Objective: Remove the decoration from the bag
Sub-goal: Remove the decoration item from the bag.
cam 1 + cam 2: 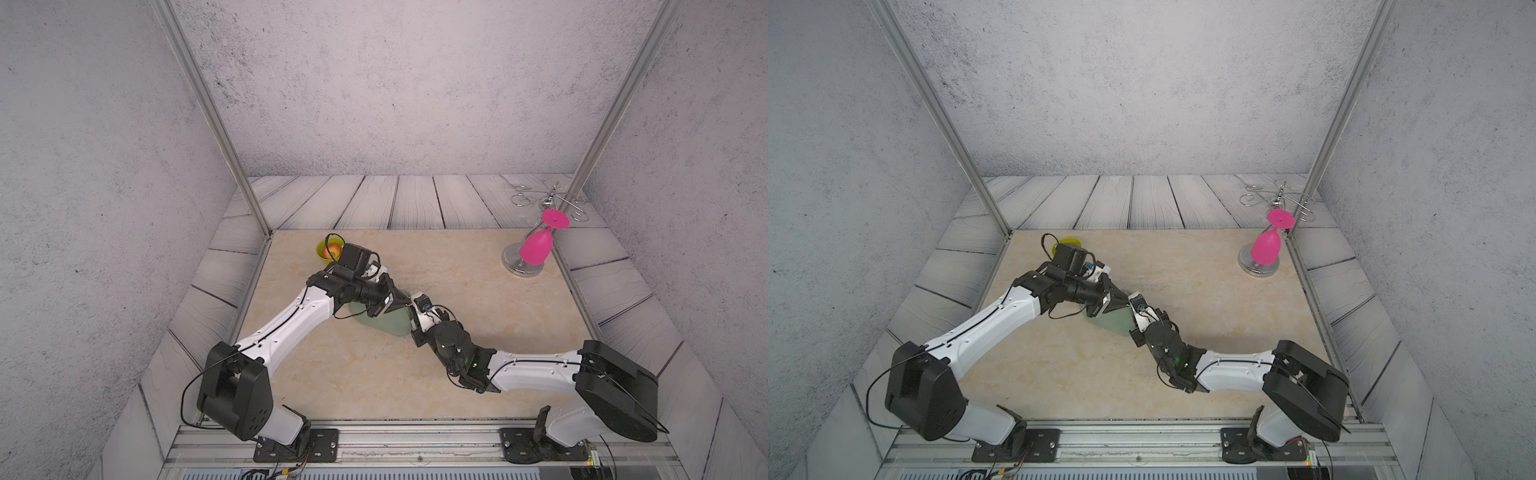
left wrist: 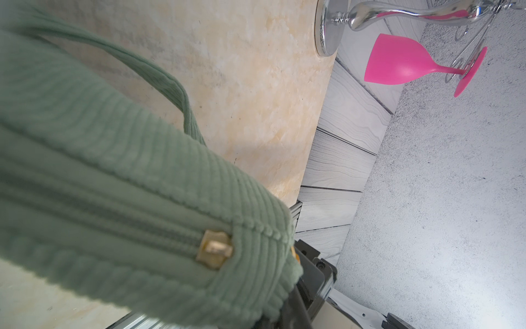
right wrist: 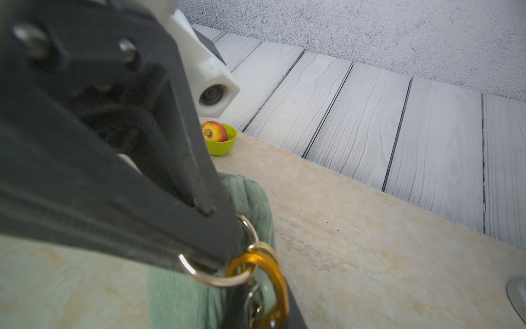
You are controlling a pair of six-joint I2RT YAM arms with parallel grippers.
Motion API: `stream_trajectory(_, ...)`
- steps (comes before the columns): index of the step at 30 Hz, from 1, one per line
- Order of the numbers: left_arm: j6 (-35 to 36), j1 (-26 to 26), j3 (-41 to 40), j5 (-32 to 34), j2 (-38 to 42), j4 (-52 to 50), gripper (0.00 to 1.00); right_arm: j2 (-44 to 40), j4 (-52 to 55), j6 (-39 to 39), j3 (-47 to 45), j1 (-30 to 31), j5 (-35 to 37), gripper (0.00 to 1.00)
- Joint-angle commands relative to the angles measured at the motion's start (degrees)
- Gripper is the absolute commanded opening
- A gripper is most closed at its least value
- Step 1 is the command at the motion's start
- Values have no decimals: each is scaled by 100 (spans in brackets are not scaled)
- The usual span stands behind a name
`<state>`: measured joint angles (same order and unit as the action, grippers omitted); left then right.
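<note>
In both top views the bag (image 1: pixel 386 323) (image 1: pixel 1115 323) lies mid-worktop (image 1: pixel 374 374), with both arms meeting over its right end. The left hand (image 1: pixel 401 302) comes from the left and the right hand (image 1: pixel 412 318) from the right, their tips just beside each other. A green bowl (image 1: pixel 326 249) holding a red-and-yellow fruit (image 1: pixel 336 250) sits at the far left corner. At the far right a pink glass (image 1: pixel 536 247) hangs upside down from a chrome rack (image 1: pixel 519 262).

The left wrist view is filled with the bag's ribbed green cloth. Its zipper ends in a gold slider (image 2: pixel 215 249), and a strap (image 2: pixel 159 77) loops onto the worktop.

The right wrist view shows the left hand's dark fingers (image 3: pixel 170 199) pressed together on a silver ring (image 3: pixel 216 280) at the bag's end. The decoration (image 3: pixel 273 282) shows only as its gold clasp, hooked through that ring — the plush figure is hidden. The right hand stands narrow, its fingers (image 3: pixel 296 319) set against either side of the clasp, pinching it.
</note>
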<state>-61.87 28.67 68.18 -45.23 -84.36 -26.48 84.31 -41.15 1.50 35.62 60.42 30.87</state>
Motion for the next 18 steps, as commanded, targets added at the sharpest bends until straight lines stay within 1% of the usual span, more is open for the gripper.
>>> stream_trajectory(1, 175, -45, 13, 123, 166, 26, 0, -214, 116, 98, -73, 8, -55, 16)
stream_trajectory(9, 624, -35, 110, 456, 66, -319, 0, -328, 188, 250, 97, -29, -129, 16)
stream_trajectory(18, 763, -9, 90, 648, -12, -386, 0, -84, 94, 239, 441, -63, -180, 16)
